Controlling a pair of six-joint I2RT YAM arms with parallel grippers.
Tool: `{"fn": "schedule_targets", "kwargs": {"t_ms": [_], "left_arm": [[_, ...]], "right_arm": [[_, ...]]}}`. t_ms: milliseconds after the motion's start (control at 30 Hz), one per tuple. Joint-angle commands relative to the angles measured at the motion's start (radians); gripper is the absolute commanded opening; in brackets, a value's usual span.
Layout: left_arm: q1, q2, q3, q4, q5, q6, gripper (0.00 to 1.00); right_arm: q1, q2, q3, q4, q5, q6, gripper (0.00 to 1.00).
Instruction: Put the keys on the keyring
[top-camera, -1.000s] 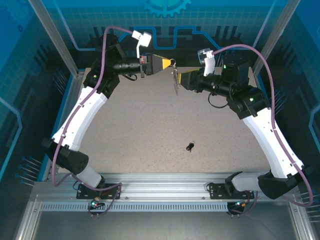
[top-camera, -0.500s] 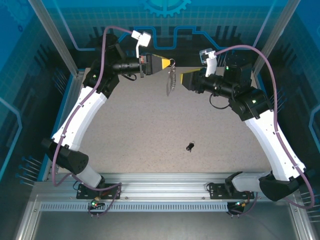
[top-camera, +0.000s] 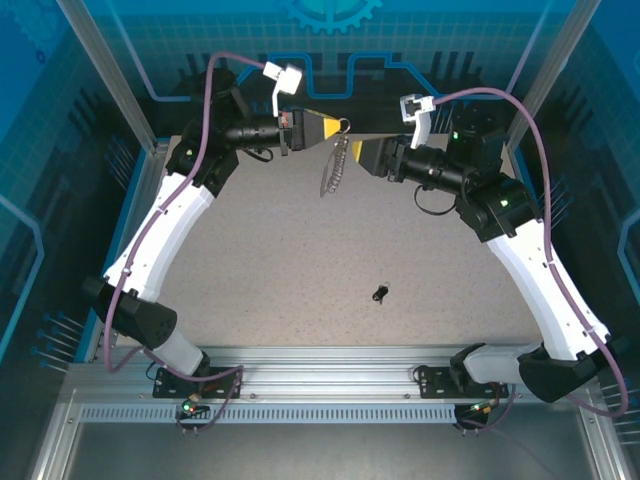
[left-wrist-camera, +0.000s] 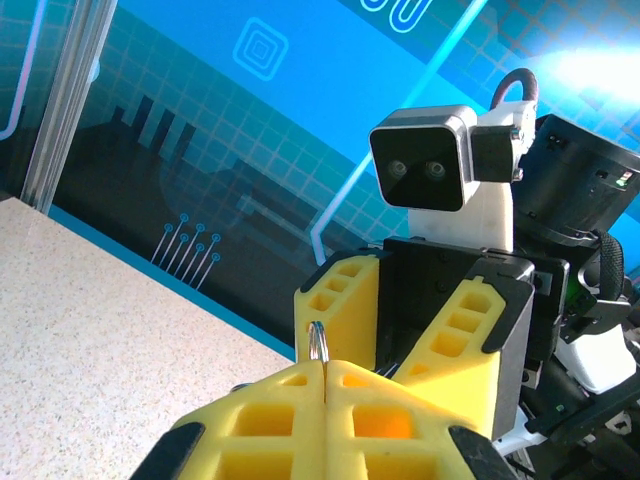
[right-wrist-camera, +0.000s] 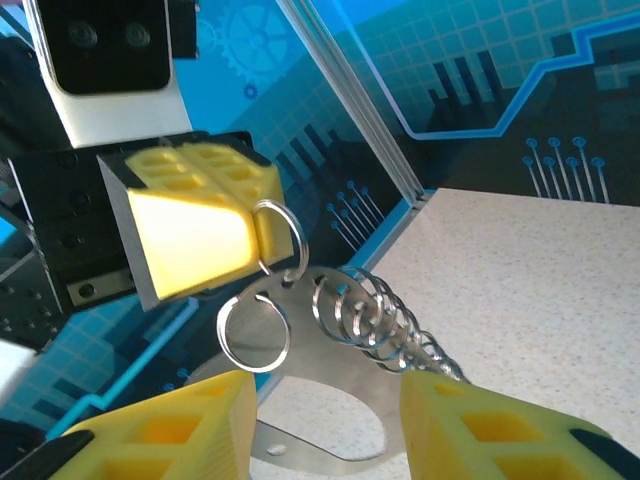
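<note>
Wide speckled table (top-camera: 300, 260) under both arms. The left arm (top-camera: 165, 225) sweeps up from its base along the left side, elbow bent, forearm turned level toward the middle of the far edge. The right arm (top-camera: 530, 260) mirrors it, rising along the right side and folding back inward, so the two wrists face each other nose to nose above the far end of the table.

Left gripper (top-camera: 337, 127): yellow jaws pressed tight together, and the left wrist view shows them (left-wrist-camera: 325, 375) pinching a thin split ring (left-wrist-camera: 318, 342) that stands upright out of the seam.

Right gripper (top-camera: 358, 152): just beside the left one and a little lower, jaws parted. From the left wrist it (left-wrist-camera: 405, 310) looks back with a dark gap between its yellow fingers (left-wrist-camera: 340, 295).

The keyring (top-camera: 332, 168) hangs in the air from that pinched ring, swung off toward the left. In the right wrist view its flat grey loop (right-wrist-camera: 320, 365) lies across the gap of the right gripper (right-wrist-camera: 320, 425), with a coil of silvery rings (right-wrist-camera: 365, 310) strung along its edge. Whether the fingers touch the loop, I cannot tell.

The keys (top-camera: 380, 292) sit alone on the table, a tiny dark cluster well apart from both grippers, toward the near edge.
</note>
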Motion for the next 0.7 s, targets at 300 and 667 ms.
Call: {"fn": "schedule_targets", "kwargs": {"t_ms": [300, 667], "left_arm": [[0.009, -0.067, -0.076, 0.020, -0.111, 0.052, 0.00], [0.009, -0.085, -0.111, 0.046, -0.124, 0.043, 0.00]], "right_arm": [[0.020, -0.007, -0.105, 0.168, -0.032, 0.349, 0.45], [0.035, -0.011, -0.175, 0.254, -0.047, 0.442, 0.46]]}}
